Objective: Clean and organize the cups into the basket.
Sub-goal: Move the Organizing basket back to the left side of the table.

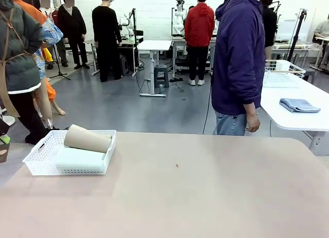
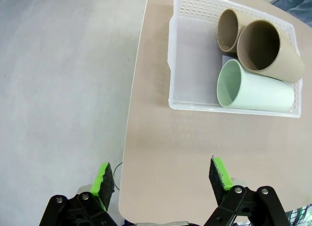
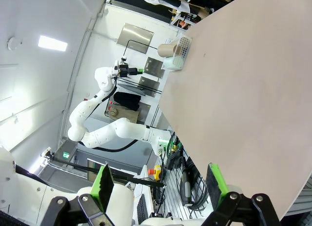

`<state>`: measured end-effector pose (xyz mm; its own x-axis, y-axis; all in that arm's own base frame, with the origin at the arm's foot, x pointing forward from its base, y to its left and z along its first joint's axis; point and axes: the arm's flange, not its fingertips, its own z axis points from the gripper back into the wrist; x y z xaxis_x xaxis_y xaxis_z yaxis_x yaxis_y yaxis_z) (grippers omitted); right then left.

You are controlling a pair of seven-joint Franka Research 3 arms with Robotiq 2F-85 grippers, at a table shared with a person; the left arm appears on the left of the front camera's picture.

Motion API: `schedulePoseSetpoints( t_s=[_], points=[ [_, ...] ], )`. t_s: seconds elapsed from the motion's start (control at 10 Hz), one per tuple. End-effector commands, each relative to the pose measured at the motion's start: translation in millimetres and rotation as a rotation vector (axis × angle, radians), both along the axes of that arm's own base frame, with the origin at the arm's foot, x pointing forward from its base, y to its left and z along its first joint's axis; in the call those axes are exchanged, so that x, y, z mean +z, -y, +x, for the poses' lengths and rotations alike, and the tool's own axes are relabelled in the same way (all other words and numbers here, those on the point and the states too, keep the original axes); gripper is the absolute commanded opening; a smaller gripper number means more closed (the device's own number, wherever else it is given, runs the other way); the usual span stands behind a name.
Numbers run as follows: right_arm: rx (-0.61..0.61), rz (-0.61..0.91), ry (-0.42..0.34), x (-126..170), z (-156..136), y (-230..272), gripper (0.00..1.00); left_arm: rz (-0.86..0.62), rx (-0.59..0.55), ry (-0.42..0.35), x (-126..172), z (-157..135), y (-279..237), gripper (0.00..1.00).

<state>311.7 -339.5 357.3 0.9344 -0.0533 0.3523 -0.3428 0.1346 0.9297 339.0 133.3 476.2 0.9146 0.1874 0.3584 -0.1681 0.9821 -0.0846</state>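
**Cups lay in the basket, ahead of the left tool**

In the front view we saw the basket (image 1: 49, 158) at the table's (image 1: 205, 197) left side, near the far edge. A tan cup (image 1: 87, 139) lay across its top, long axis running left to right and tilted a little, its end propped on the right rim. A person (image 1: 239, 63) stood beyond the far edge, hands hanging clear of the table.

In the left wrist view we found the left tool (image 2: 161, 179) spread wide and holding nothing, hovering above the table's edge. The basket (image 2: 195, 55) lay straight ahead of it, well apart. Inside, crowded to one end, were a mint cup (image 2: 256, 92) on its side, a tan cup (image 2: 268, 50) resting partly on it, and a second tan cup (image 2: 227, 30) behind. All three mouths faced the basket's bare half, and their long axes ran crosswise to the tool's line of sight.

In the right wrist view the right tool (image 3: 161, 182) was likewise wide and empty, off the table's near corner. The basket (image 3: 181, 46) sat far across the table, beside the left arm (image 3: 105, 123). We judged the left arm much the nearer, should any cup need straightening.
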Motion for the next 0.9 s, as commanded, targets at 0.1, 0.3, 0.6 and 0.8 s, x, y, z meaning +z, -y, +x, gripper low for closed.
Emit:
schedulePoseSetpoints(
  t_s=[0.1,0.3,0.6,0.8],
  points=[
    [-0.008,-0.003,0.007,-0.2,-0.1,0.7,1.00,-0.012,0.020,0.005,1.7,-1.0,1.2,1.00],
    [-0.008,-0.003,0.007,-0.2,-0.1,0.7,1.00,-0.200,-0.082,-0.176,10.9,5.4,-19.0,1.00],
    [-0.008,-0.003,0.007,-0.2,-0.1,0.7,1.00,-0.448,-0.043,-0.270,11.4,23.4,-68.3,1.00],
    [-0.008,-0.003,0.007,-0.2,-0.1,0.7,1.00,-0.642,-0.042,-0.317,11.8,32.0,-99.4,1.00]
  ],
)
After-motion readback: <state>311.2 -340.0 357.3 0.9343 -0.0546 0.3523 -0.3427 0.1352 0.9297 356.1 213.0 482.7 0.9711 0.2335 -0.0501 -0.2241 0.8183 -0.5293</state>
